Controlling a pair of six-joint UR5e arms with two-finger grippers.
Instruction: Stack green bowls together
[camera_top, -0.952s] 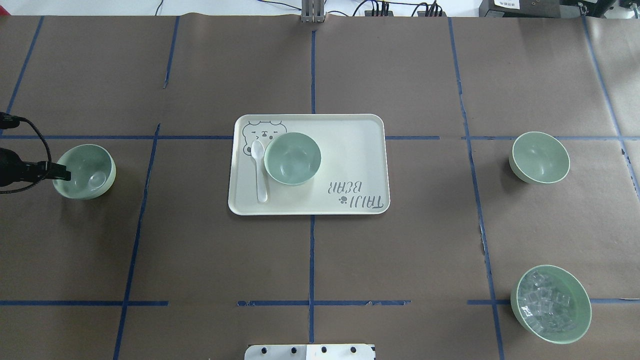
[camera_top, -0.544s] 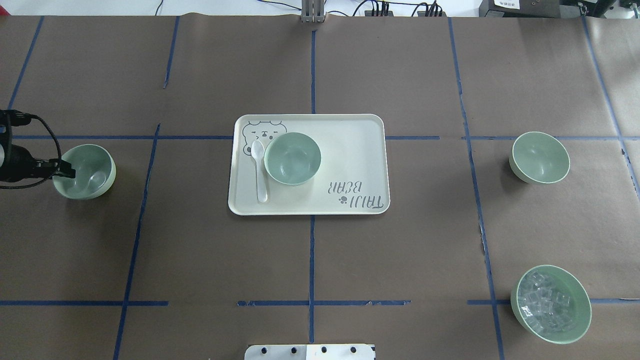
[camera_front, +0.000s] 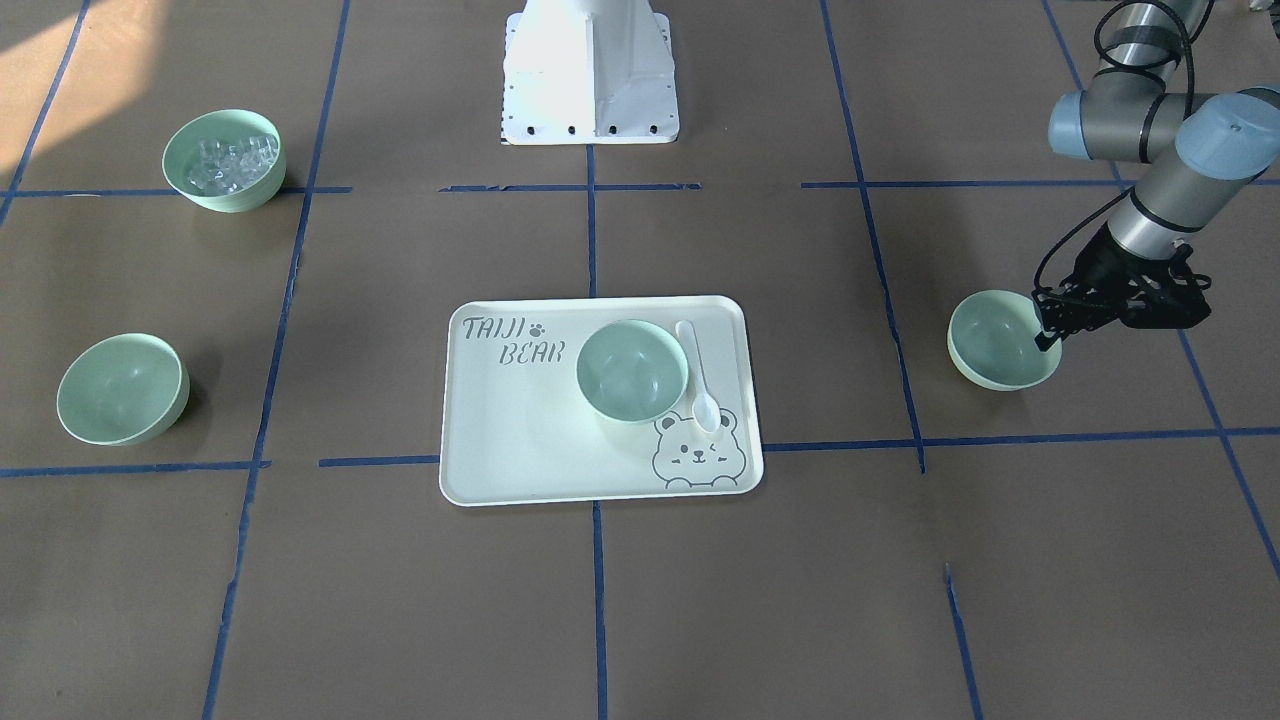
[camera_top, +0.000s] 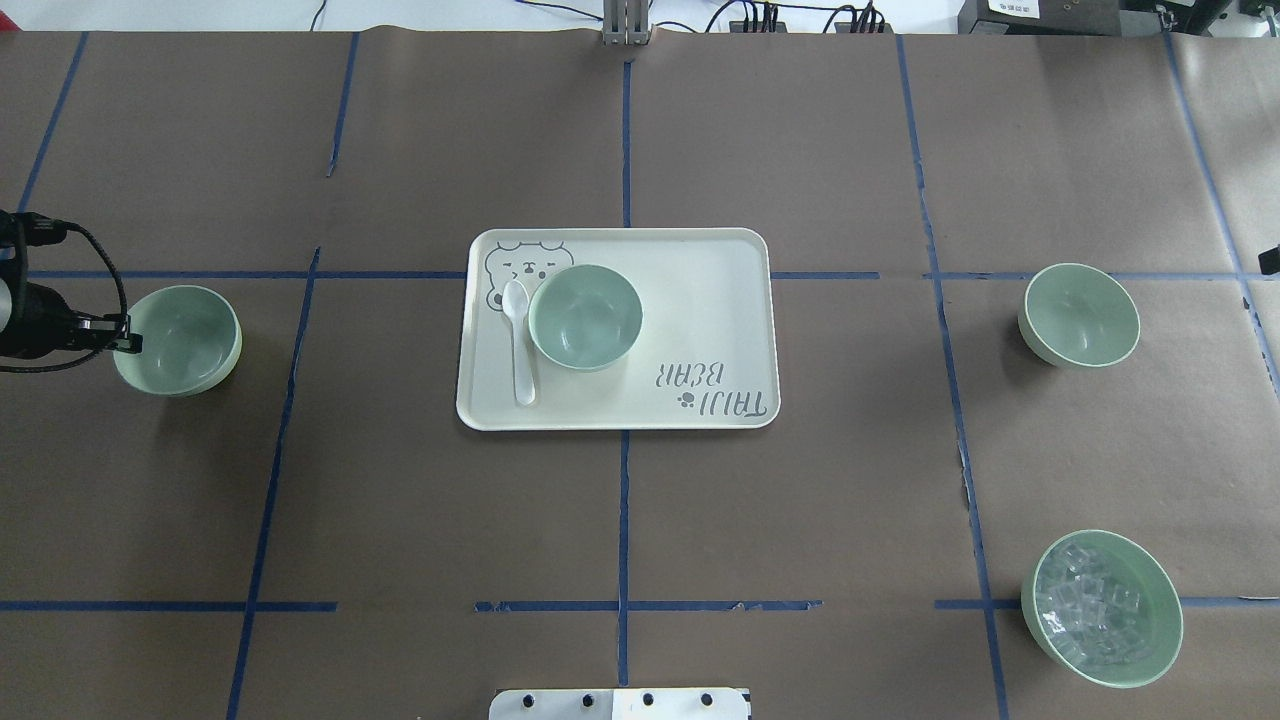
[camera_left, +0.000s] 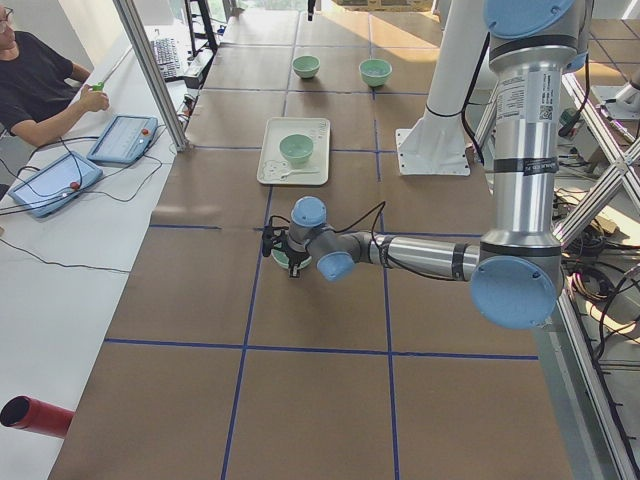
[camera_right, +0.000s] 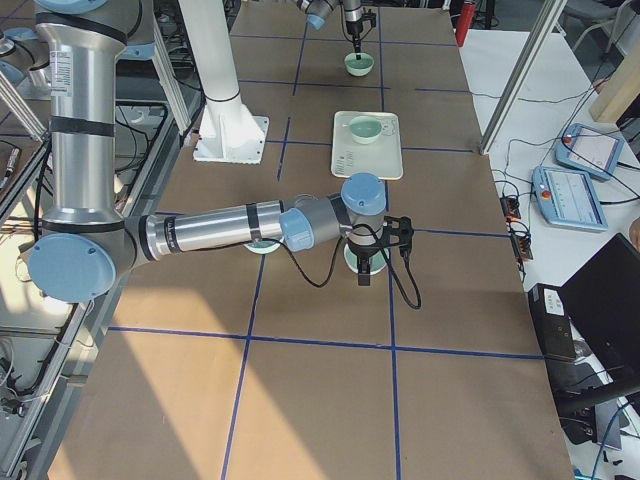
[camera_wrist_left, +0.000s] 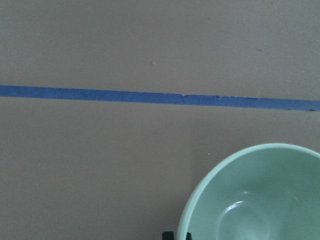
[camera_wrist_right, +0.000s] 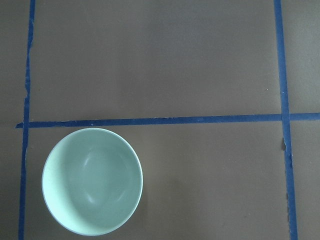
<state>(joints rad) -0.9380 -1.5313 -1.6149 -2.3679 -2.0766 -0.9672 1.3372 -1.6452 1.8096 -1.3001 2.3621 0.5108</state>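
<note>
Three plain green bowls. One (camera_top: 180, 338) stands on the table's left; my left gripper (camera_top: 130, 343) is shut on its near-left rim, as the front view (camera_front: 1045, 325) also shows. In the left wrist view the fingertips (camera_wrist_left: 168, 235) straddle that rim (camera_wrist_left: 260, 200). The second bowl (camera_top: 585, 317) sits on the tray. The third (camera_top: 1080, 314) stands at the right and shows from above in the right wrist view (camera_wrist_right: 92, 180). My right gripper (camera_right: 365, 262) shows only in the exterior right view, over that bowl; it is open.
The pale bear-print tray (camera_top: 700, 300) lies mid-table with a white spoon (camera_top: 518, 340) beside its bowl. A green bowl of clear ice-like cubes (camera_top: 1100, 607) stands at the near right. Blue tape lines cross the brown table cover.
The left bowl has shifted a little to the right with my left gripper at its rim. The other bowls, the tray and the spoon have not moved.
</note>
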